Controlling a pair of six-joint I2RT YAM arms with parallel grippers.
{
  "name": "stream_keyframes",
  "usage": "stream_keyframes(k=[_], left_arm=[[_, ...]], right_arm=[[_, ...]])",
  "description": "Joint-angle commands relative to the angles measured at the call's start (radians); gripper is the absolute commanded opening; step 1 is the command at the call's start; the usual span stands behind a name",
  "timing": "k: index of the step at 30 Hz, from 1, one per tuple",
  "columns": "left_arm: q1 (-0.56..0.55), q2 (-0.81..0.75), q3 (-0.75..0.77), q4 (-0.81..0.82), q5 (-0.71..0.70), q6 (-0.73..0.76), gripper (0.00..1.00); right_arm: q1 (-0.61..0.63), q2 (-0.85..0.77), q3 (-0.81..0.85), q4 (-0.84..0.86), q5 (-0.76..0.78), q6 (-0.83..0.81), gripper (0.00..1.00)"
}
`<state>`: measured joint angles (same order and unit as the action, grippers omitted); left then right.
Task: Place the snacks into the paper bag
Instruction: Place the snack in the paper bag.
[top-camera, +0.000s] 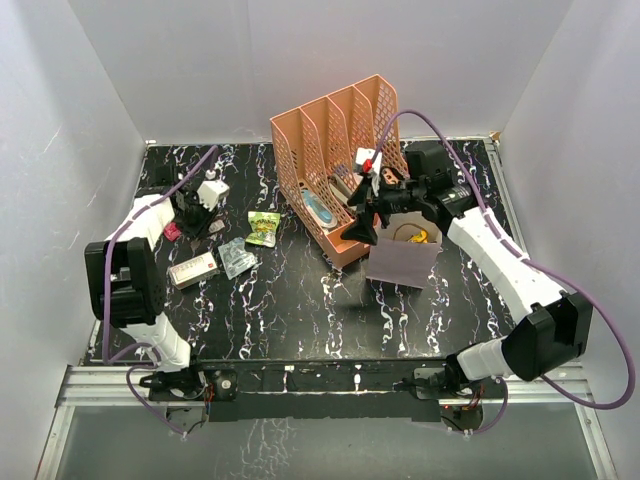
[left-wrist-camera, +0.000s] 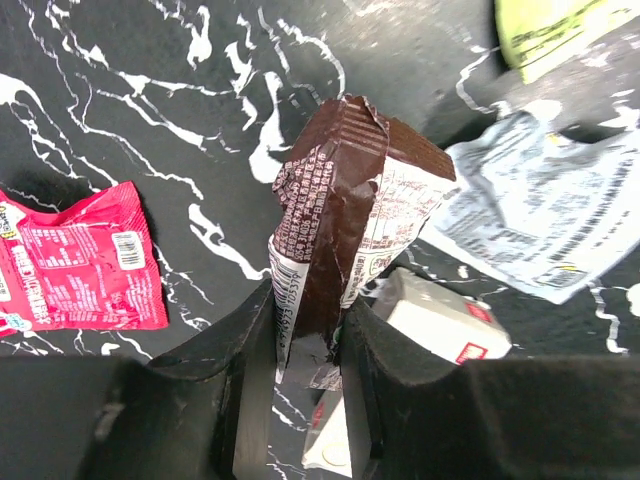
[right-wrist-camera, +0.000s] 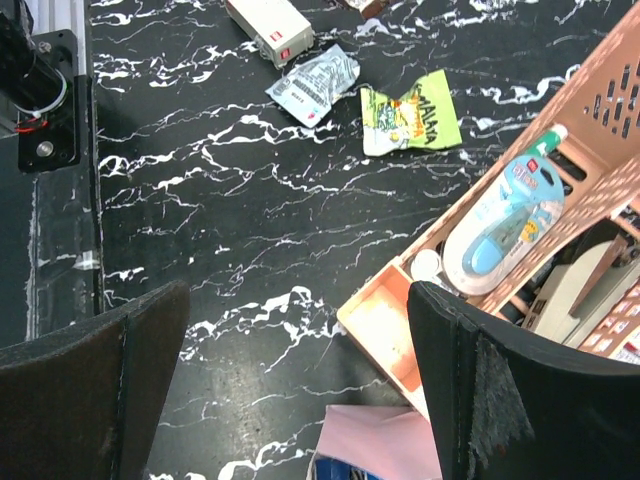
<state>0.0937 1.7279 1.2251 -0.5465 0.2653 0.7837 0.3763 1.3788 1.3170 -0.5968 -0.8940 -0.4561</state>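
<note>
My left gripper (left-wrist-camera: 305, 315) is shut on the lower end of a brown-and-white snack packet (left-wrist-camera: 345, 200) and holds it upright over the table; in the top view the gripper (top-camera: 196, 212) is at the far left with the packet (top-camera: 212, 192) in it. A red packet (left-wrist-camera: 75, 265), a white box bar (left-wrist-camera: 450, 322) and a clear wrapper (left-wrist-camera: 545, 215) lie around it. My right gripper (right-wrist-camera: 300, 370) is open and empty, just above the pale mauve paper bag (right-wrist-camera: 395, 450). In the top view the bag (top-camera: 400, 262) stands by the right gripper (top-camera: 365, 215), a yellow packet (top-camera: 418, 235) inside.
The peach mesh organiser (top-camera: 335, 150) stands left of the bag and holds a blue-white tool (right-wrist-camera: 505, 215). A green packet (top-camera: 262, 228), the clear wrapper (top-camera: 237, 257) and the white box bar (top-camera: 193, 269) lie on the black marbled table between the arms.
</note>
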Motion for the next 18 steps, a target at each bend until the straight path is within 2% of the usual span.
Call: stream_keyframes(k=[1, 7, 12, 15, 18], left_arm=[[-0.032, -0.102, 0.069, -0.072, 0.141, -0.044, 0.26], [-0.099, -0.154, 0.162, -0.171, 0.299, -0.078, 0.24], [-0.158, -0.175, 0.245, -0.281, 0.534, -0.084, 0.22], [-0.222, -0.182, 0.273, -0.309, 0.625, -0.098, 0.21], [-0.309, -0.187, 0.287, -0.318, 0.655, -0.112, 0.23]], right_arm=[[0.035, 0.015, 0.086, 0.041, 0.021, -0.052, 0.94], [0.081, 0.045, 0.162, 0.013, 0.025, -0.115, 0.95], [0.106, 0.068, 0.202, -0.009, 0.009, -0.166, 0.96], [0.124, 0.072, 0.196, -0.015, -0.017, -0.220, 0.97], [0.135, 0.077, 0.178, -0.010, -0.014, -0.291, 0.96]])
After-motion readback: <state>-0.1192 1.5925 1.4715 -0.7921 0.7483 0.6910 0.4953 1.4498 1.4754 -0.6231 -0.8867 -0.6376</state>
